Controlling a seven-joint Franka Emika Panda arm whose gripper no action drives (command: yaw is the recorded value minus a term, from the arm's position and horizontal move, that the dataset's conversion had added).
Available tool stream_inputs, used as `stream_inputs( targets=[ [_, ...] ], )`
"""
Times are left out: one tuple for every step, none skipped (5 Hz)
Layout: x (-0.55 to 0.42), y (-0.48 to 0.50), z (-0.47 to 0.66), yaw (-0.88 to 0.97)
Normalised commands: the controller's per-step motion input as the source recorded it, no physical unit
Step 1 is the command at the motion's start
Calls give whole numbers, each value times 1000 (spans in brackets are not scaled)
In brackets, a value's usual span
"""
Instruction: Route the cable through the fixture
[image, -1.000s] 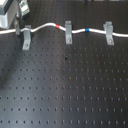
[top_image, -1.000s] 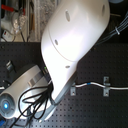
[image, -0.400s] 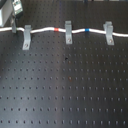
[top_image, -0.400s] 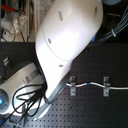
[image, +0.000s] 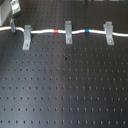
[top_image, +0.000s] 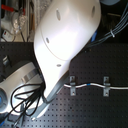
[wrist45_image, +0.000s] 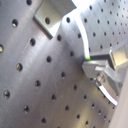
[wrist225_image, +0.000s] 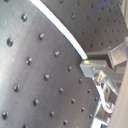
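Arm (top_image: 65, 45): bulky glossy white rounded shell with small dark round recesses, grey base housing (top_image: 22, 80), black cable loops (top_image: 25, 100) beside it; fingers (wrist45_image: 102, 70) grey metal, angular.

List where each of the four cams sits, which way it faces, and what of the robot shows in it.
First exterior view: raised, looking down across the perforated table at the cable running through three clip posts; part of the gripper visible in the top left corner.
Second exterior view: high, looking down; the white arm fills the middle, cable and two posts beyond.
First wrist view: close to the table, gripper at the edge, a post foot.
Second wrist view: same gripper, on the cable.
Shared: cable and table.
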Motion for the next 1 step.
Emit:
stream_inputs(
  targets=[
    [-10, 2, 0, 0]
  ],
)
